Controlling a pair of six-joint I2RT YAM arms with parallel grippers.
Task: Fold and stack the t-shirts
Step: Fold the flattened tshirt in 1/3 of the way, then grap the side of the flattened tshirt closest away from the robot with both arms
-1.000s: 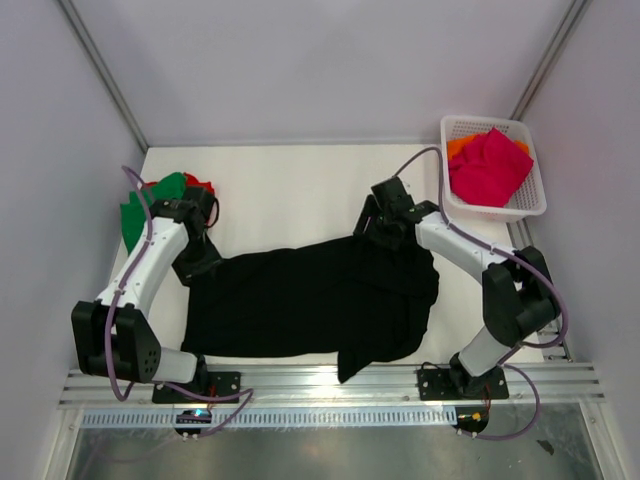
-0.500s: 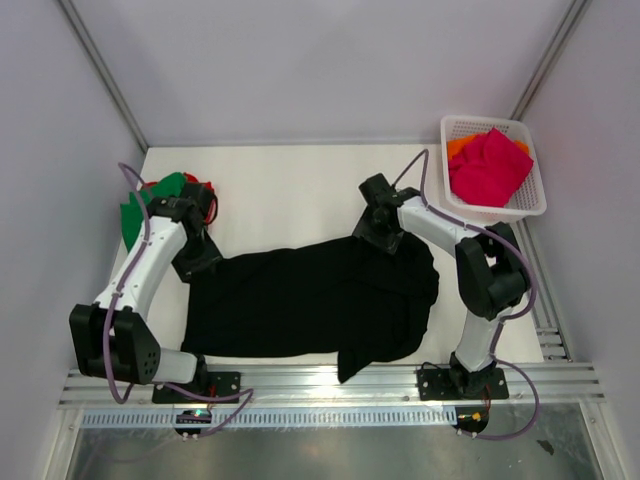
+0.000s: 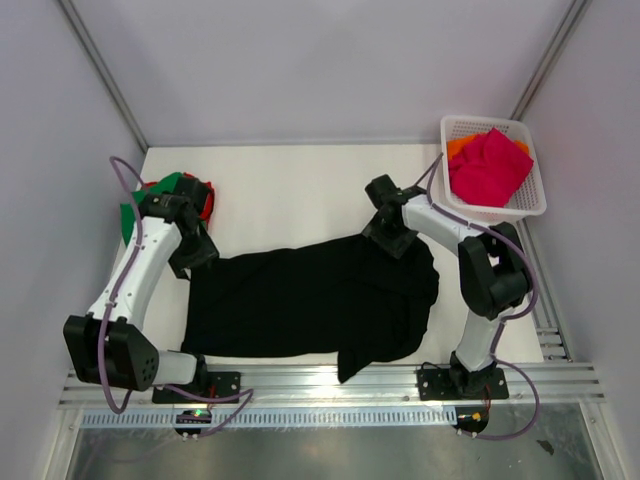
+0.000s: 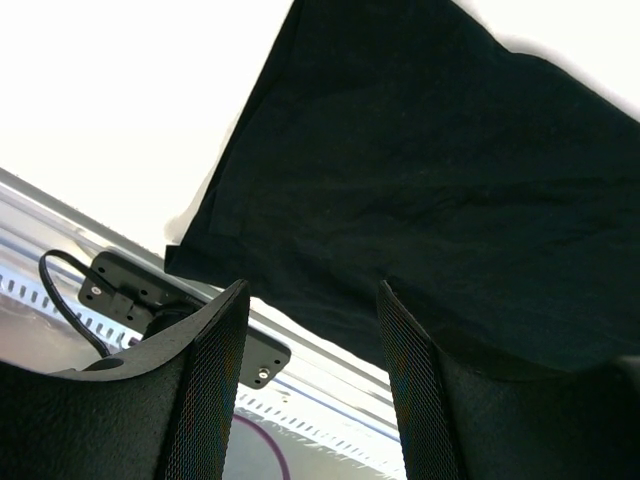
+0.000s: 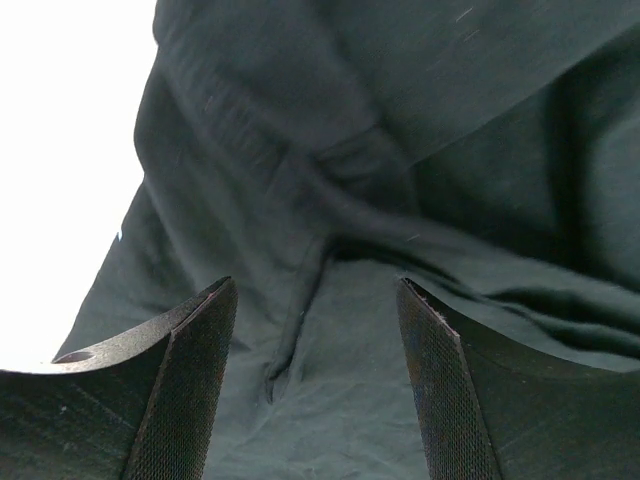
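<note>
Jaws apart on both arms, nothing between them: the left gripper (image 4: 312, 287) hangs open over the left end of the black shirt (image 3: 310, 300), and the right gripper (image 5: 316, 282) hangs open just above its rumpled far-right part. That shirt lies spread wide across the middle of the table (image 3: 290, 185), near edge right up at the front rail, 1 loose flap poking toward the rail. The right end is bunched in soft ridges, clear in the right wrist view. Off at the far left sit a green shirt (image 3: 165, 187) and a red shirt (image 3: 205, 197) together, and 2 more, a pink shirt (image 3: 490, 165) over an orange shirt (image 3: 460, 146), wait in the basket (image 3: 532, 208) at the far right. Now, handling: this looks like light, limp cloth with no stiffness, so it will likely sag and drag wherever it isn't held. Best bet is a pinch at 2 points along 1 edge, each arm taking 1: the flat hem or corner on the left, a raised ridge on the right where the fingers can bite. Grab too deep in the bunch and 2 layers could come up together.
</note>
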